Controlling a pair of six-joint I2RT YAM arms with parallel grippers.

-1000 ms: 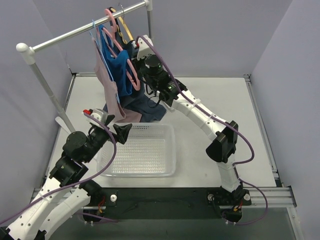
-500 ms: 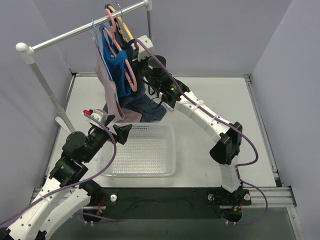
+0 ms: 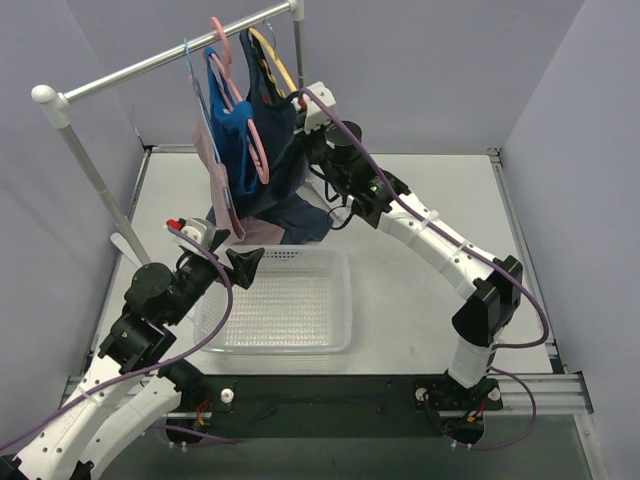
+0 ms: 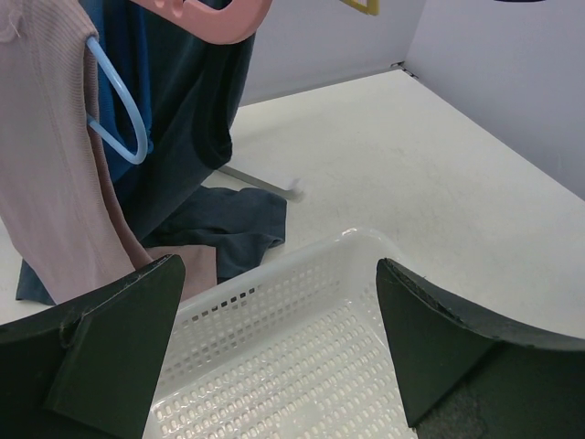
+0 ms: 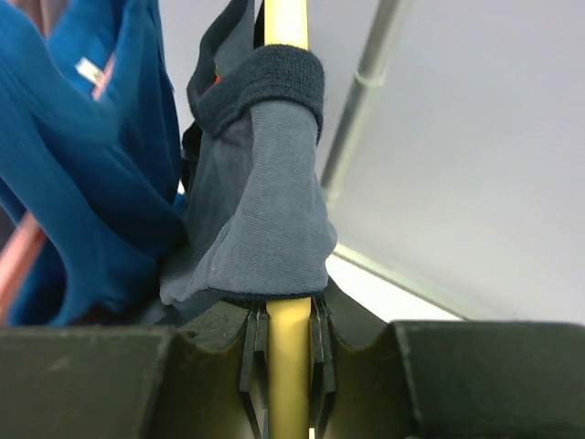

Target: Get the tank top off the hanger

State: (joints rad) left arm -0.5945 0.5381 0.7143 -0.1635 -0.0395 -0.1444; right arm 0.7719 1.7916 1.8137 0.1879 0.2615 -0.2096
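Observation:
A navy tank top (image 3: 275,140) hangs on a yellow hanger (image 3: 272,55) at the right end of the clothes rail (image 3: 150,65). Its lower end trails onto the table (image 3: 295,222). My right gripper (image 3: 303,105) is shut on the hanger's yellow arm (image 5: 289,352), just below the top's strap (image 5: 265,137) that wraps that arm. In the right wrist view the gripper (image 5: 289,366) pinches the bar between both pads. My left gripper (image 3: 245,262) is open and empty, and hovers over the far left of the white basket (image 3: 348,300); in its wrist view the gripper (image 4: 279,274) frames the basket rim (image 4: 302,261).
A blue top on a pink hanger (image 3: 240,125) and a pink top on a light blue hanger (image 3: 215,175) hang left of the navy one. The rail's left post (image 3: 85,165) stands by the left wall. Purple walls close in on three sides.
My right gripper has drawn the yellow hanger to the right. The navy tank top moved with it and now hangs stretched out. The left arm has not moved.

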